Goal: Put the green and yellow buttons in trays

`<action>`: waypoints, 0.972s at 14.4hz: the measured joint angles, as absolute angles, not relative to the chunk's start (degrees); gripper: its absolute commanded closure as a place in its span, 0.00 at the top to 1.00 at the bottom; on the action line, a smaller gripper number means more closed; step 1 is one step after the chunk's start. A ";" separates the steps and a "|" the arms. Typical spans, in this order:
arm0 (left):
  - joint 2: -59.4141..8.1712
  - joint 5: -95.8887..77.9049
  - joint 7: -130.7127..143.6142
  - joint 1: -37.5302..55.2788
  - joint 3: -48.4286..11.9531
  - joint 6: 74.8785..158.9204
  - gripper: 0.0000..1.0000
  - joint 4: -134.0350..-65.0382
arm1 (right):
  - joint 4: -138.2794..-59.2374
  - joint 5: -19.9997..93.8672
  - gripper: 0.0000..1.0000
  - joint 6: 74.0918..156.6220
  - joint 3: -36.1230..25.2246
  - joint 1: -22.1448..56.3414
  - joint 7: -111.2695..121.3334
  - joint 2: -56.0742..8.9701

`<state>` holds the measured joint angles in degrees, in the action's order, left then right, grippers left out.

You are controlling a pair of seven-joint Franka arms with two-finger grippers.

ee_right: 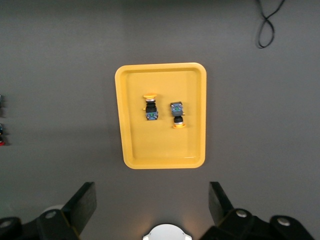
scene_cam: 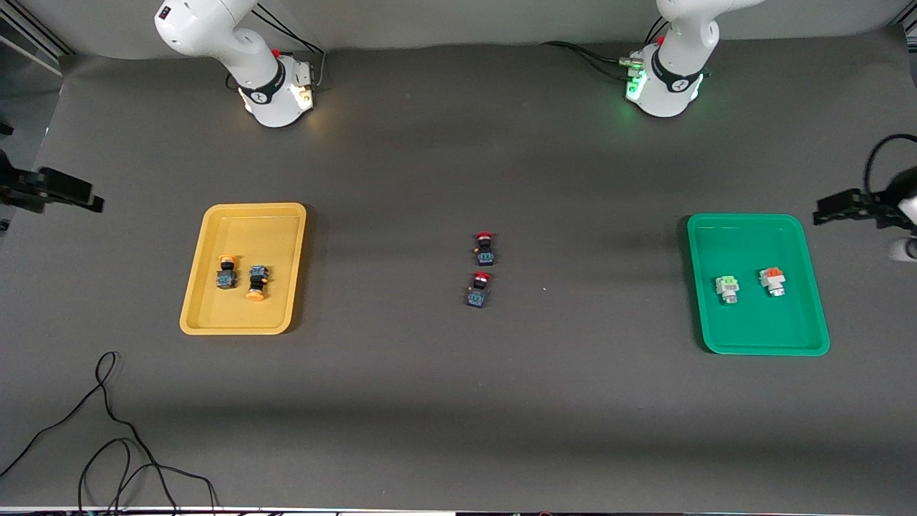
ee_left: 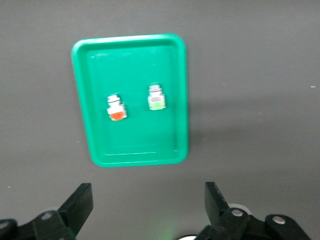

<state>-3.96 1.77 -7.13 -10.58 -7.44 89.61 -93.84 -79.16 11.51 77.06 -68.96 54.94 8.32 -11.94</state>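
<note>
The yellow tray (scene_cam: 251, 229) holds two yellow-capped buttons (scene_cam: 227, 272) (scene_cam: 257, 282) lying on their sides; they also show in the right wrist view (ee_right: 150, 106) (ee_right: 177, 115). The green tray (scene_cam: 752, 236) holds a pale-green-capped button (scene_cam: 728, 288) and an orange-red-capped button (scene_cam: 773, 279), both also in the left wrist view (ee_left: 156, 97) (ee_left: 116, 107). My left gripper (ee_left: 148, 192) hangs high over the table beside the green tray (ee_left: 135, 65), open and empty. My right gripper (ee_right: 152, 192) hangs high beside the yellow tray (ee_right: 160, 145), open and empty.
Two red-capped buttons (scene_cam: 484, 249) (scene_cam: 478, 289) lie on the dark mat at the table's middle, one nearer the front camera than the other. A black cable (scene_cam: 107, 430) loops at the near corner by the right arm's end.
</note>
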 measured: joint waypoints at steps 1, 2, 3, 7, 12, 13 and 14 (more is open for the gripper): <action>-3.40 1.71 -4.73 -7.24 -6.36 89.45 1.00 -93.85 | -79.13 11.04 0.99 76.85 -69.14 54.90 8.31 -11.99; -2.89 1.69 -2.45 -3.49 -4.91 89.13 1.00 -93.86 | -79.17 10.86 0.99 76.64 -69.26 54.81 8.31 -12.12; -2.45 1.69 -0.93 -0.03 -3.27 88.28 1.00 -93.86 | -79.22 10.82 0.99 76.58 -69.27 54.78 8.31 -12.22; -0.31 1.29 0.14 6.19 0.34 85.88 1.00 -93.83 | -79.23 10.82 0.99 76.49 -69.09 55.00 8.31 -12.89; 0.31 -0.47 0.14 6.25 1.34 82.15 1.00 -91.99 | -79.23 10.75 0.99 76.29 -69.32 54.62 8.31 -12.94; 0.31 -0.53 0.14 6.25 1.43 81.30 1.00 -91.76 | -79.23 10.75 0.99 76.20 -69.43 54.48 8.31 -12.94; 0.32 -0.58 0.14 6.25 1.45 80.78 1.00 -91.63 | -79.24 10.75 0.99 76.05 -69.51 54.30 8.31 -12.94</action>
